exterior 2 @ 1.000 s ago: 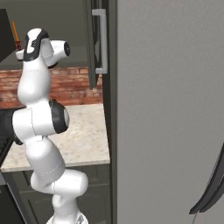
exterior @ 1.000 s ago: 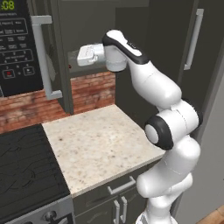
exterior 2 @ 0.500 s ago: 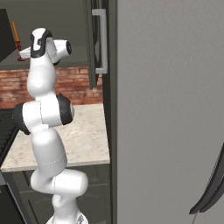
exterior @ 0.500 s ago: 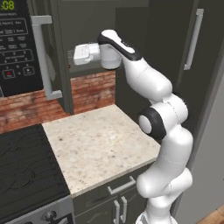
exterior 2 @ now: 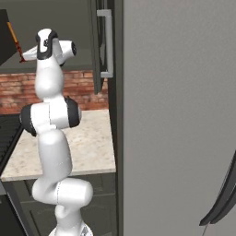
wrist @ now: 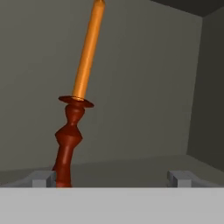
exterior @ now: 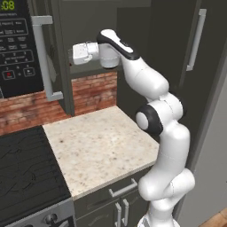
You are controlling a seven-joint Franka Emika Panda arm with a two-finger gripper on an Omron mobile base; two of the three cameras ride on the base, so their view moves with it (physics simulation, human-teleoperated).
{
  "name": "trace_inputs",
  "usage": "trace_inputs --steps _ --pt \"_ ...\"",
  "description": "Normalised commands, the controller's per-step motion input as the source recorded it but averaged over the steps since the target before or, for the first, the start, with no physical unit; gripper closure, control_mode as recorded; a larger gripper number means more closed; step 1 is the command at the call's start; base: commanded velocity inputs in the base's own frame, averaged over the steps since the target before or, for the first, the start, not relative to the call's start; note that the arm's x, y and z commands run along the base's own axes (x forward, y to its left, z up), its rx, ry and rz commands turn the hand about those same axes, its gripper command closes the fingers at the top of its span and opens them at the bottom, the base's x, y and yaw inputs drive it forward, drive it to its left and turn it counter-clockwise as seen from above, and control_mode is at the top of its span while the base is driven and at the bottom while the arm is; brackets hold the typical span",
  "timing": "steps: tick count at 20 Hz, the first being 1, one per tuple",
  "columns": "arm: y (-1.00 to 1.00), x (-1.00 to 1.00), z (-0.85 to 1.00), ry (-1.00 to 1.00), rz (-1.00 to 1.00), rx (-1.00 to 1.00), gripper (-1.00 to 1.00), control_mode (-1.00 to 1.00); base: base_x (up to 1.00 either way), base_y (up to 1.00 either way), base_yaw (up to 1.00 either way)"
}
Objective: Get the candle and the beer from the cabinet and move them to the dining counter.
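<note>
At the upper left of the left base view, a black microwave control panel (exterior: 17, 48) shows green digits on its display (exterior: 7, 5), reading "08" where the frame cuts them. Its button labels are too small to read.

Orange candle (wrist: 78, 105) tilted inside the cabinet (wrist: 144, 87), beside the open gripper's (wrist: 113, 178) left fingertip (wrist: 41, 178).

One candle (wrist: 83, 78) leans inside one open cabinet (exterior: 66, 53). There is one microwave (exterior: 17, 44), one stove (exterior: 26, 173), one counter slab (exterior: 97, 146) and one refrigerator (exterior 2: 179, 115).
</note>
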Motion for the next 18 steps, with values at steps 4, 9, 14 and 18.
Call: trace_inputs --steps 4,9,14,18 --pt "0.12 0.04 0.00 0.00 0.05 0.00 -1.00 -1.00 0.00 0.00 0.00" --pt "0.00 0.00 0.00 -0.01 0.08 0.00 -1.00 -1.00 0.00 0.00 0.00" --pt "-0.01 -0.08 -0.02 -0.07 0.08 0.00 -1.00 -1.00 0.00 0.00 0.00" --pt "-0.03 -0.16 -0.07 -0.09 0.07 0.00 -1.00 -1.00 0.00 0.00 0.00"
